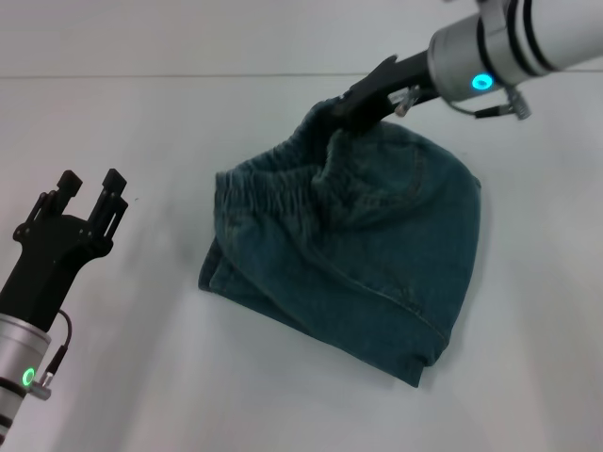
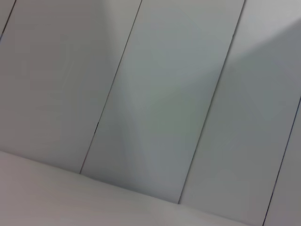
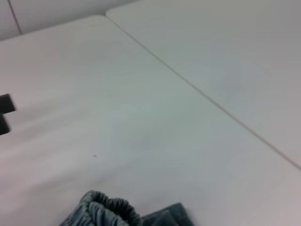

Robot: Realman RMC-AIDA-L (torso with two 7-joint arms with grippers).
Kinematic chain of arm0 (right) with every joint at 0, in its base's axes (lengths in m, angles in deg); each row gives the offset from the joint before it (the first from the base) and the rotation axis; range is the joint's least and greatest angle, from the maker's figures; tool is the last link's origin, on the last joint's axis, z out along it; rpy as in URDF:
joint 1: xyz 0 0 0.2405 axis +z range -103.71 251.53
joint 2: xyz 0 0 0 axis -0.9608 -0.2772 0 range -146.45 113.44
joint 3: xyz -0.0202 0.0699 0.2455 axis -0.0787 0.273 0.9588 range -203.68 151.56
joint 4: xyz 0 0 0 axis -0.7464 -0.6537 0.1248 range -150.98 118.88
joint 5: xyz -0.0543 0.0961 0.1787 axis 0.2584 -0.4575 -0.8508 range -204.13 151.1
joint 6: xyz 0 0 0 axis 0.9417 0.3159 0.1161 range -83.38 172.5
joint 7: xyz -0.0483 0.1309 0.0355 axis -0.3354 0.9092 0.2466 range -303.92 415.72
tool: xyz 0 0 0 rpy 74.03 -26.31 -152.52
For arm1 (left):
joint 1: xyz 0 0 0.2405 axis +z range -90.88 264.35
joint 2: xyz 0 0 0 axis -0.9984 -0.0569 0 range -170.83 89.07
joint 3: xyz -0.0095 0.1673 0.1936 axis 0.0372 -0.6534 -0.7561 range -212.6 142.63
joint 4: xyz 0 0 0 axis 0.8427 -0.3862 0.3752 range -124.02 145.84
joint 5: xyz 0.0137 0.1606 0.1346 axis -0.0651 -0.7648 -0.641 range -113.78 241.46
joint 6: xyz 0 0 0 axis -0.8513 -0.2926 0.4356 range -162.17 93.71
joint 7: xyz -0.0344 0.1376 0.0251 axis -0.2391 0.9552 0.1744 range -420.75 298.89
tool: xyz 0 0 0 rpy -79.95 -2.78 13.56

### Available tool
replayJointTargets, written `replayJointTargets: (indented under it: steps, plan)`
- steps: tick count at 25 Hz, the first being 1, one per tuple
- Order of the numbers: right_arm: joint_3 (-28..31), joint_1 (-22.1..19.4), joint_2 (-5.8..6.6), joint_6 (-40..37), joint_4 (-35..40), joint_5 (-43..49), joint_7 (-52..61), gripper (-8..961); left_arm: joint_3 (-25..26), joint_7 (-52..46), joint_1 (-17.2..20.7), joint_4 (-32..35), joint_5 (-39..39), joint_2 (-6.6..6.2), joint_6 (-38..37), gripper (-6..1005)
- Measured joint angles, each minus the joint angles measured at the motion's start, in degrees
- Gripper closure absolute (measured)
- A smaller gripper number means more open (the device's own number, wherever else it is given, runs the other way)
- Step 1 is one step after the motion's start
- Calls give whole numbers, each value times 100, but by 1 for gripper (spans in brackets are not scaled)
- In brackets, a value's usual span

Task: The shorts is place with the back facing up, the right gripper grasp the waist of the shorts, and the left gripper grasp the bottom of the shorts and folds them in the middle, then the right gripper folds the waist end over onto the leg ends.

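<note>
Soft blue-green denim shorts (image 1: 358, 254) lie folded on the white surface (image 1: 141, 377), limp and light. The right gripper (image 1: 363, 102) pinches the ruffled elastic waist (image 1: 283, 193) in its jaws, the firmest hold; the left gripper (image 1: 89, 188) waits apart, jaws spread.

Before me lies a white table (image 1: 283, 395), filling nearly the whole head view. A thin seam (image 1: 141, 77) runs straight across its upper part. My left wrist view shows only pale wall panels (image 2: 169, 94) split by dark slanting joints, above a light ledge at the frame's bottom.
</note>
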Motion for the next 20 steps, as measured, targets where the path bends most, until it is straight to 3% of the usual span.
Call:
replayJointTargets:
  steps: [3,10,16,20]
  plan:
    - [-1,43,-2,173,-418,-474,-492,898,1,0,4,1,0,0,65,366]
    - [34,-271,-15,476,-532,-1500,-907,682,1,16,3,10,0,0,189,366]
    - [101,-1075,6,436,-505,-3315,-1964,551,54,-16,33,10,-2,-2,221,367]
    - [298,-1575,99,-408,-390,-3780,-2293,435,-87,-335,57,216,-51,-15,119,367]
